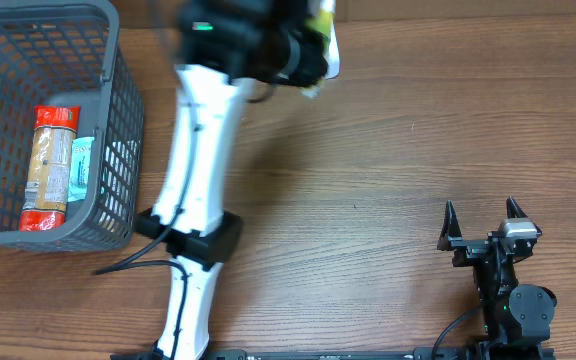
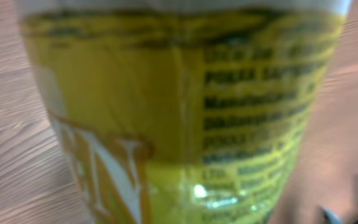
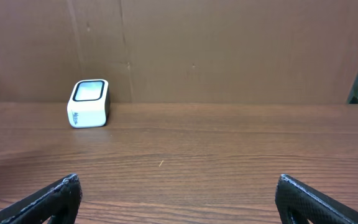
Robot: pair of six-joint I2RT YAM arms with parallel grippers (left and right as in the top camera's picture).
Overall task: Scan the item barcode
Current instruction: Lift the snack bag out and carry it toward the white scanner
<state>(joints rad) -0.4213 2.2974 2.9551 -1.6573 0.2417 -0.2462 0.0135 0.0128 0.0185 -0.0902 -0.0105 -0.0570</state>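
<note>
The left end effector [image 1: 306,47] is pressed together on the yellow container [image 2: 166,112], which it holds at the far edge of the bench [image 1: 388,180], about mid-width; its own fingers are hidden in the wrist view, since the container fills the picture. There the container sits with its long axis top to bottom, wide end up, and its lines of black print run across it at a slight tilt; that print faces the wrist camera, and we see no barcode, the picture being too blurred to tell.

The scanner [image 3: 89,103] stands on the bench against the far wall, with its window turned toward the near side and slightly upward. In the right wrist view nothing stands in front of that window; so we judge that the container hangs above the bench, higher than the window, not level with it. In the overhead view a white edge shows just right of the container; we take it for the scanner, though we cannot be sure.

The right end effector [image 1: 480,212] is spread wide and empty at the near right, well apart from both. The left arm is thus far nearer; the coming move, as we judge it, is to lower the container and turn its coded face toward the window.
</note>
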